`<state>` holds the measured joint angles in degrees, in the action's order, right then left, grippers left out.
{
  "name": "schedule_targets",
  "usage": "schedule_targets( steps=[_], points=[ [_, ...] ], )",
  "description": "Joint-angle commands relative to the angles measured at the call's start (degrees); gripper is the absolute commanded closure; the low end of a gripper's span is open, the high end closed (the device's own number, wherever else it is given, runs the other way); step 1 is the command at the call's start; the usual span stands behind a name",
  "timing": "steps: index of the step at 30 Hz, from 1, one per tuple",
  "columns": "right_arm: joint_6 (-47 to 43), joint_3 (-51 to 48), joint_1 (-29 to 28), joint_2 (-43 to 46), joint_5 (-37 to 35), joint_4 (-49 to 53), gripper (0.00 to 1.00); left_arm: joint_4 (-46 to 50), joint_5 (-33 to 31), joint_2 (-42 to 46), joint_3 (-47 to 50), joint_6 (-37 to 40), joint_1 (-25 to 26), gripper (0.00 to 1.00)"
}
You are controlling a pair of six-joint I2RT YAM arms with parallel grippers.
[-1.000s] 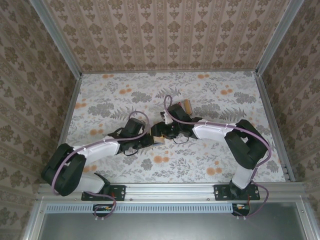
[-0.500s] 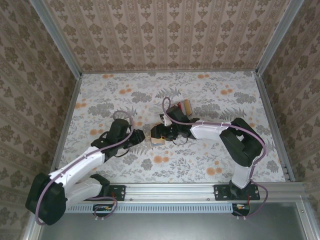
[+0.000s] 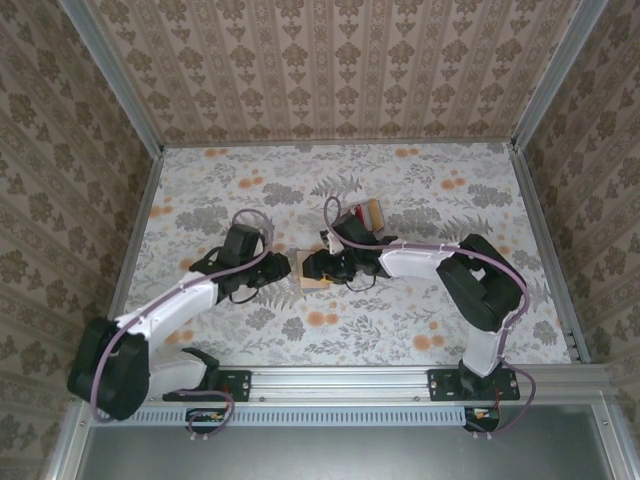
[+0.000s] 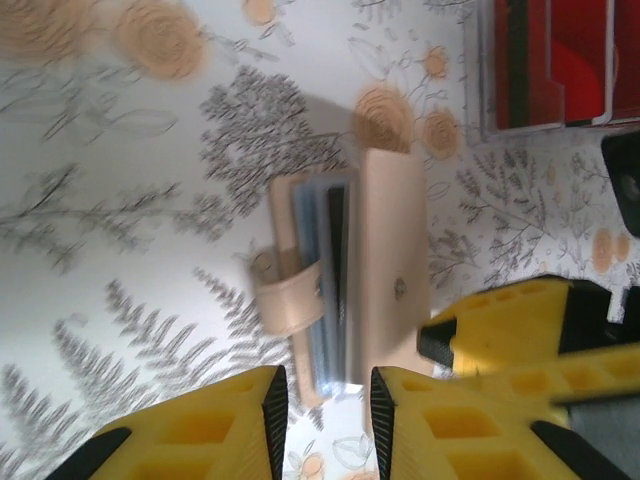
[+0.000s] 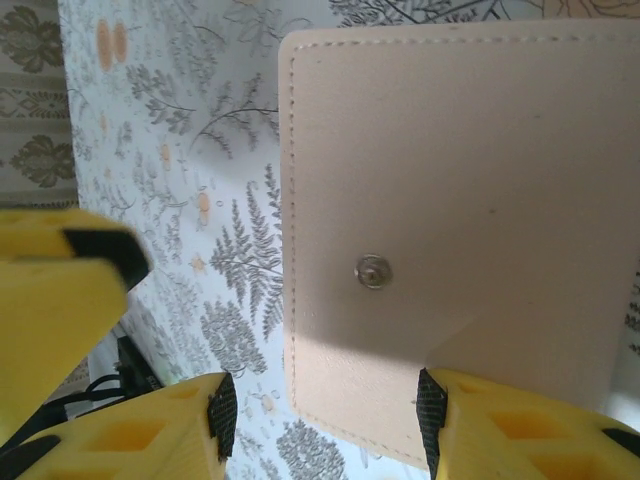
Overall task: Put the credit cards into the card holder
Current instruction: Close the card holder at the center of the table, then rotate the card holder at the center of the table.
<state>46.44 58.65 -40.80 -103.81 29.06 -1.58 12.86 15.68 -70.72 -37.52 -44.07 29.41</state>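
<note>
**Floral tabletop [image 3: 420, 200]: card holder [image 4: 390, 250] at centre**

The left gripper [image 4: 322, 405], narrowly parted and empty, sits just beside the card holder. The right gripper [image 5: 322, 412], half spread, touches its other side with one finger. Red credit cards [image 4: 555, 65] lie nearby.

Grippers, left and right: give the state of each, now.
Left gripper: open, empty, at one end of the card holder.
Right gripper: open, one finger on the card holder.

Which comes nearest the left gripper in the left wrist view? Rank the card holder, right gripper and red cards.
1. card holder, straight ahead of the left gripper.
2. right gripper, lower right, beside the holder.
3. red cards, top right corner.
</note>
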Motion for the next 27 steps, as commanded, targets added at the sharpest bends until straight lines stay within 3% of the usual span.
schedule_targets(
  steps=[1,8,14,19,27],
  points=[
    [-1.09,-1.11,-0.33,5.63,-0.82,2.48,0.46,-1.04,4.23,-5.02,-5.99,4.06,-0.44,0.69],
    [-0.31,-7.42,-0.33,11.08,-2.45,2.25,0.48,-1.42,8.75,-17.24,-17.22,7.12,0.30,0.71],
    [1.34,-13.66,-0.89,12.03,-2.48,-0.33,0.65,-1.22,10.94,-23.72,-22.62,8.07,0.65,0.71],
    [2.35,-13.78,-2.09,7.34,-2.07,-3.99,0.81,-2.04,11.39,-25.52,-21.47,8.13,1.00,0.72],
    [1.10,-7.45,-1.69,-0.54,-4.24,-5.12,0.82,-1.63,8.94,-21.07,-13.27,8.65,0.25,0.72]
  ],
)
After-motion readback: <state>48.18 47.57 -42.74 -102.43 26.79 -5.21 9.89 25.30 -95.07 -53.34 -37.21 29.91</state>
